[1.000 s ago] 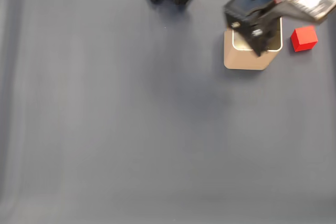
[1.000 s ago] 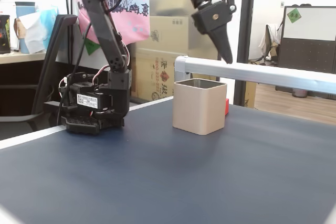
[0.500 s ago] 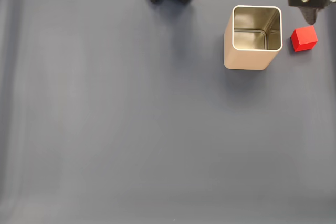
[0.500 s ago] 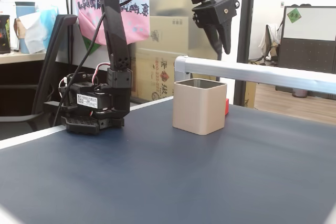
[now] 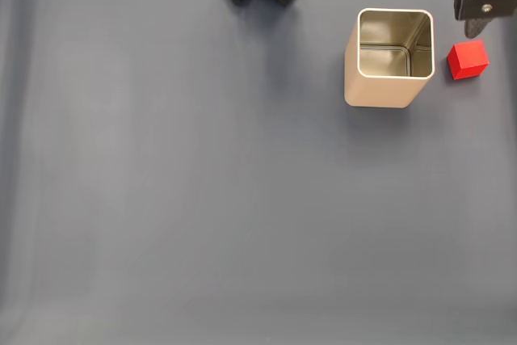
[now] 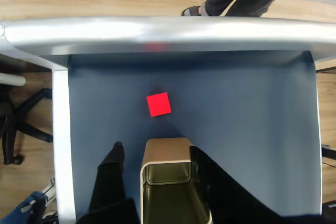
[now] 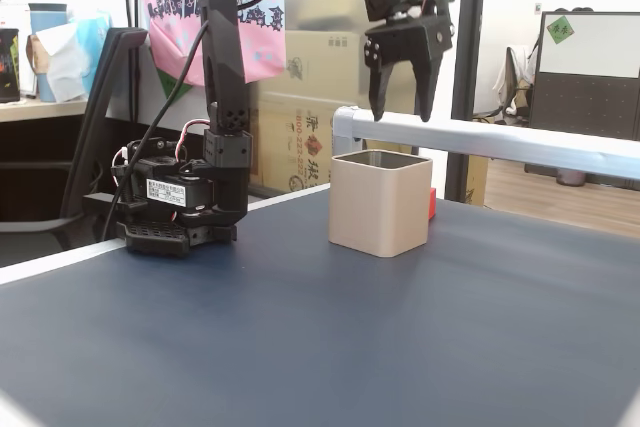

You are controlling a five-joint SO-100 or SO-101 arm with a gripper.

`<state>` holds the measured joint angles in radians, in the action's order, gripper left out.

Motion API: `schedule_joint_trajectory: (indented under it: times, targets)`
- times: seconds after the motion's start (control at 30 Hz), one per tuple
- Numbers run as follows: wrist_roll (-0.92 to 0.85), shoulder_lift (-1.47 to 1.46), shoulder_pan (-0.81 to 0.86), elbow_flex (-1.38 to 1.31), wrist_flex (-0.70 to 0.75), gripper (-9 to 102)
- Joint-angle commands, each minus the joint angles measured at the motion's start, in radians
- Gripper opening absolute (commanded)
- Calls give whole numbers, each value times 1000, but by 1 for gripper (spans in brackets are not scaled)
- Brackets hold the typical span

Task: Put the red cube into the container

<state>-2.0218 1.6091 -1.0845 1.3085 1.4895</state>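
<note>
writing: white sticker (image 7: 167, 191) with small dark print on the arm base (image 7: 185, 202), too small to read; pink poster (image 7: 178, 7) behind with a dark skyline-like print, not legible; red characters on a cardboard box (image 7: 318, 142), unreadable.
red cube (image 5: 468, 60): plain matte faces, sharp edges; flat on the mat just right of the tin in the top-down fixed view, apart from it; beyond the tin in the wrist view (image 6: 158, 104).
container (image 5: 388, 86): square beige tin, rounded corners, pale rim, shiny metal inside; upright.
gripper (image 7: 399, 115): black plastic, held up near the red cube, fingers spread apart, holding nothing.
mat (image 5: 202, 199): dark blue, smooth, faint creases.
rail (image 7: 490, 140): brushed silver metal bar along the far table edge.
</note>
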Motion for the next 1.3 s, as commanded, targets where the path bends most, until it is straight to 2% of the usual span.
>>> schedule_joint_trajectory:
  times: [0.0, 0.4, 0.87, 1.27]
  targets:
    - [-26, -21, -20, -3, -37, 30]
    - [-18, -186, -66, 57, -219, 30]
    - [3, -307, -60, 173, -540, 30]
    - [23, -351, -71, 173, -591, 30]
